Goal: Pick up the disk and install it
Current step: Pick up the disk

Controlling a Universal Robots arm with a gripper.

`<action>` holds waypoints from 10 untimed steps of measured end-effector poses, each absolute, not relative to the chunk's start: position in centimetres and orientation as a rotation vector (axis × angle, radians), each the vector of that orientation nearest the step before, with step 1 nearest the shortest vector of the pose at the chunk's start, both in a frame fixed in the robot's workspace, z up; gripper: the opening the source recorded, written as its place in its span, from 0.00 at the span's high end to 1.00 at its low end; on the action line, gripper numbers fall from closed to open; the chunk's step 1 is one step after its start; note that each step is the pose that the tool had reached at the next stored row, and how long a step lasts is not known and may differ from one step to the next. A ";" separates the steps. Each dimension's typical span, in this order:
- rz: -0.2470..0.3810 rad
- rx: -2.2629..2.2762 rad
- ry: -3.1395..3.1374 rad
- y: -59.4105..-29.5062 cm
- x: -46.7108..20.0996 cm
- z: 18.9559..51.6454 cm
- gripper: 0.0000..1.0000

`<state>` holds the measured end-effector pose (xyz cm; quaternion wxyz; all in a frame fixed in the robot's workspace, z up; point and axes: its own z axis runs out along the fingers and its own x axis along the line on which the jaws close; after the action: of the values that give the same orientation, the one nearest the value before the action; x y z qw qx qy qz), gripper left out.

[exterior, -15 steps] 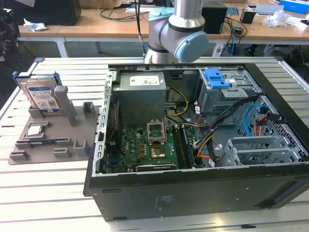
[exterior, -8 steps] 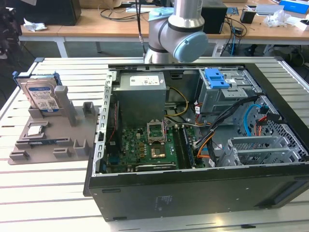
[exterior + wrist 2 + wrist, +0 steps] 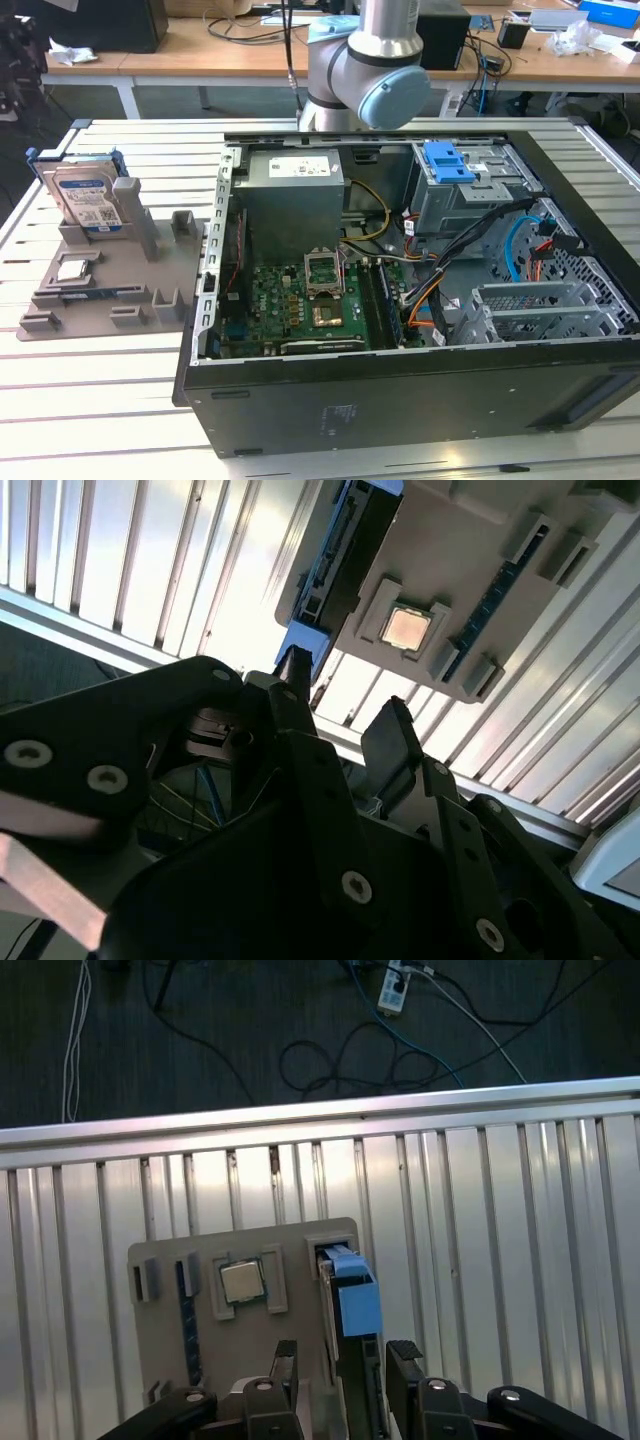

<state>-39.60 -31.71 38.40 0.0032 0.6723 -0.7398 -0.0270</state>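
Disk [image 3: 88,200], a flat silver hard drive framed in blue plastic, stands upright in a grey plastic tray [image 3: 150,290]. Black gripper [image 3: 343,1348] hangs above that tray, jaws apart, empty; pickup and installation remain.

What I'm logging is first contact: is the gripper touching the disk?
Apart. In the exterior view the disk stands in its holder, nothing touching it; the gripper hangs open.
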 end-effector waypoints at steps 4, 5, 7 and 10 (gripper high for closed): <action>-0.085 2.108 -2.319 -31.7 -39.6 38.3 0.52; -0.085 2.108 -2.319 -31.7 -39.6 38.2 0.52; -0.085 2.108 -2.319 -31.6 -39.6 38.0 0.52; -0.085 2.108 -2.319 -31.6 -39.6 37.5 0.52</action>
<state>-39.60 -31.55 37.46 0.0032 0.6723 -0.7398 -0.0270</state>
